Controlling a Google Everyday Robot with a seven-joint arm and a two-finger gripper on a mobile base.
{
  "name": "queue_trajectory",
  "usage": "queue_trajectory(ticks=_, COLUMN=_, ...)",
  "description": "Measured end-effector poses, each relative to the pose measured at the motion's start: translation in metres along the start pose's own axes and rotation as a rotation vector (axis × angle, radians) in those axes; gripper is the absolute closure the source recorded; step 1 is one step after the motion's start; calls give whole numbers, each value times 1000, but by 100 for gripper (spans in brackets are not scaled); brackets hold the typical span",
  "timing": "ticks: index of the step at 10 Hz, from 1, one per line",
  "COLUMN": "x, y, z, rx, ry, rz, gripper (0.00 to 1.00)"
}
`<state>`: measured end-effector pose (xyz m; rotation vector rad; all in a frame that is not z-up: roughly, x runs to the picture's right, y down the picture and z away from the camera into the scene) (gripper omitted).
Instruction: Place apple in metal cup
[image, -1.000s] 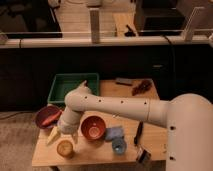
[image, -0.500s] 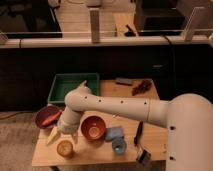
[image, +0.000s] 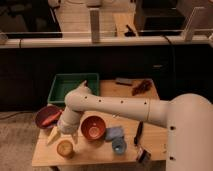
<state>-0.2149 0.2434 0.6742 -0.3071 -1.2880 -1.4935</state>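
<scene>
A round yellow-orange thing (image: 65, 148) stands near the table's front left corner. It looks like a cup with a pale rim and an orange inside; I cannot tell the apple from the metal cup in it. My gripper (image: 64, 138) hangs at the end of the white arm (image: 115, 106), just above and behind this round thing, pointing down at it. It does not touch it.
On the wooden table (image: 95, 152): an orange bowl (image: 93, 127) right of the gripper, a dark red bowl (image: 47, 116) holding something red at the left, a green tray (image: 65, 86) at the back, blue things (image: 116, 137), a black tool (image: 139, 133), and a dark red bag (image: 142, 86).
</scene>
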Motion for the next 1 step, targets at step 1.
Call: queue_trajectory(ticks=1, x=0, y=0, z=0, rx=0, ry=0, rz=0, gripper=20)
